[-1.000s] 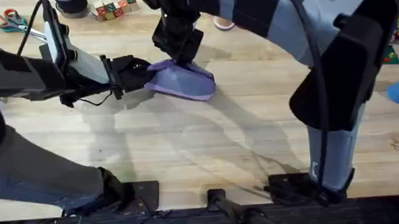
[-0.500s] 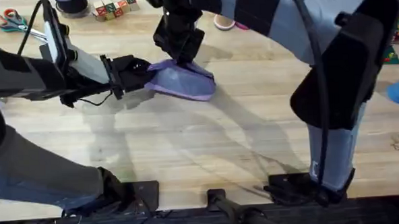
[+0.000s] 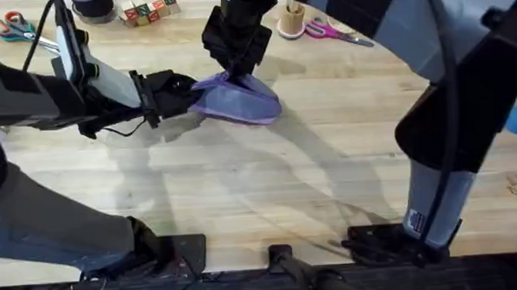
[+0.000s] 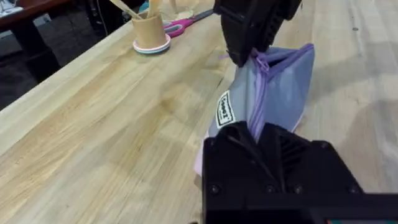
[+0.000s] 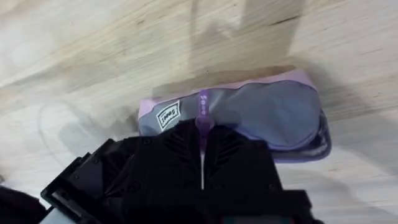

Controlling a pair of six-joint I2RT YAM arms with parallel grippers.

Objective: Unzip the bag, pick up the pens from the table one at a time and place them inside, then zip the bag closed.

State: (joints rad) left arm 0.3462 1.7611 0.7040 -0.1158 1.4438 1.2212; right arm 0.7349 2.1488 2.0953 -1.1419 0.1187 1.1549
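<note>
right gripper (image 3: pixel 235 70) risen since before | bag (image 3: pixel 237 102) lifted | left gripper (image 3: pixel 184 92) clamped

Bag (image 3: pixel 239 102): left end hidden behind left gripper (image 3: pixel 186 94), top edge under right gripper (image 3: pixel 235 69). Zip line mostly covered, open or closed unclear. Label (image 4: pixel 224 111) text too small to read. Bag's near end hidden by gripper body in left wrist view. Scissors (image 3: pixel 9 26) inside the frame.
</note>
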